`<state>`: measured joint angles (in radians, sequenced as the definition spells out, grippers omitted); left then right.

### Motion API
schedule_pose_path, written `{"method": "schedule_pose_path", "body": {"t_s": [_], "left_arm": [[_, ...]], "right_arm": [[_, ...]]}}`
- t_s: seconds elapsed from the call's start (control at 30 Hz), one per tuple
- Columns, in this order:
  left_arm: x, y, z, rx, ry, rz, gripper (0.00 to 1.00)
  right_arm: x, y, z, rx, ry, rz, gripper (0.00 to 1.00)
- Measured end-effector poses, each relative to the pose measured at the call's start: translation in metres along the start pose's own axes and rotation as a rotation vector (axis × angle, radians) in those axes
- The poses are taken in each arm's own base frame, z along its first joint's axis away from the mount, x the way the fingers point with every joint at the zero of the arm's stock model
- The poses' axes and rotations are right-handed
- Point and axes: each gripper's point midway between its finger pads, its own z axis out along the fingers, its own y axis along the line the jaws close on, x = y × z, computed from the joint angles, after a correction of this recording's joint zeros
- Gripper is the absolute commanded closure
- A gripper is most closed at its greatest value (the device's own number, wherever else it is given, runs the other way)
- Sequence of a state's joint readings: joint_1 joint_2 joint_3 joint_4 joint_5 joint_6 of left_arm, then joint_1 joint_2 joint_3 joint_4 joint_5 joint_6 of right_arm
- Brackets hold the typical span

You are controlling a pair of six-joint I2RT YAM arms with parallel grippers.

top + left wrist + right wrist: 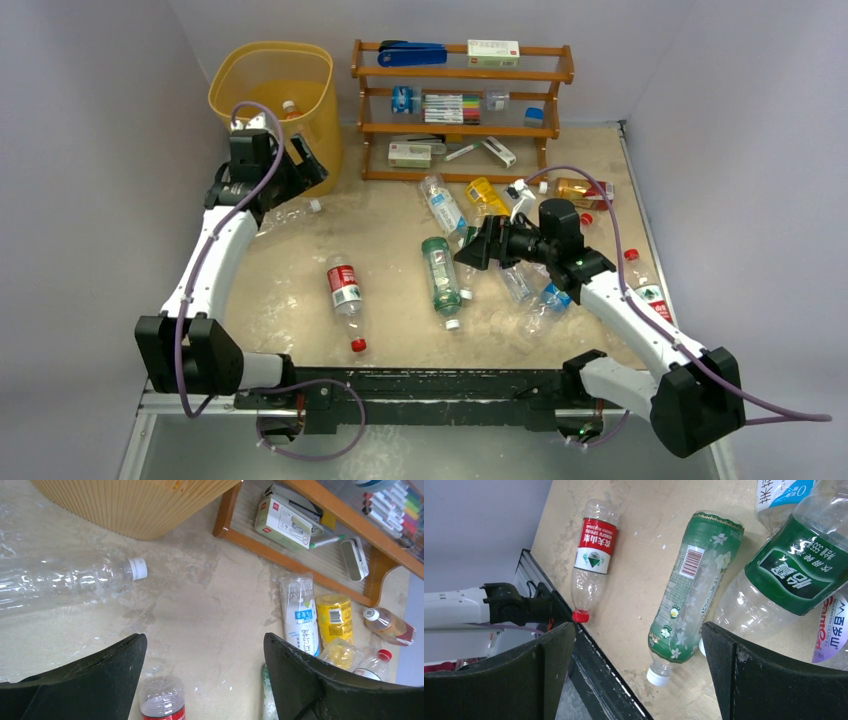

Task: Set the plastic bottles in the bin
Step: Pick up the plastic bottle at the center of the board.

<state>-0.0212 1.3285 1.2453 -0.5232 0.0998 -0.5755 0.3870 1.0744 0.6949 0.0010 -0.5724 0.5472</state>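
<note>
Black fingers (100,680) of my left gripper (205,642) are filling the bottom of the left wrist view. They are standing wide apart and gripping nothing.

Items obscured or cut off:
- A clear bottle (65,582) with a white cap is running off the left edge. From the top camera it is barely showing against the table (300,330).
- A red-labelled bottle (162,702) is being cropped at the bottom edge.
- Only the ribbed wall of the bin (135,505) is showing in this view.
- A green-labelled bottle (789,580) is running out of the right wrist view.
- My right arm (630,310) is covering a tangle of clear bottles, and I cannot separate them.

Pose:
- My left arm (215,250) is reaching forward, with its gripper raised just beside the bin's near wall.
- My right arm is bending inward. The right gripper (639,630) is pointing left over a green bottle (689,590), with its jaws fully spread and empty.

Count:
- One bin (270,48) is standing at the far left corner.
- One white-capped bottle (290,107) is lying inside it.
- At least nine bottles are lying on the table, between the bin and the right edge.
- One shelf rack (460,75) with three tiers is standing at the back.
</note>
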Motion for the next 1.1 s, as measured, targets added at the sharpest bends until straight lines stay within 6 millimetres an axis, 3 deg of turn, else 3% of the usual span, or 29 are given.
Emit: {"method": "schedule_pose_path", "body": {"t_s": [0.2, 0.33, 0.47, 0.67, 1.1], "left_arm": [[0.023, 0.001, 0.012, -0.007, 0.047, 0.009, 0.13], [0.034, -0.005, 0.013, 0.021, 0.068, 0.014, 0.12], [0.058, -0.005, 0.006, 0.057, 0.119, -0.005, 0.12], [0.093, -0.002, -0.021, 0.127, 0.164, -0.051, 0.11], [0.099, -0.021, -0.075, 0.264, 0.131, -0.054, 0.1]], "right_arm": [[0.0, -0.001, 0.0, 0.006, -0.003, 0.0, 0.0], [0.0, 0.001, -0.004, 0.009, -0.006, 0.004, 0.0], [-0.006, 0.011, -0.013, 0.0, -0.025, 0.004, 0.0], [-0.035, 0.045, -0.033, -0.055, -0.111, -0.005, 0.0], [-0.084, 0.096, -0.08, -0.067, -0.252, 0.003, 0.0]]}}
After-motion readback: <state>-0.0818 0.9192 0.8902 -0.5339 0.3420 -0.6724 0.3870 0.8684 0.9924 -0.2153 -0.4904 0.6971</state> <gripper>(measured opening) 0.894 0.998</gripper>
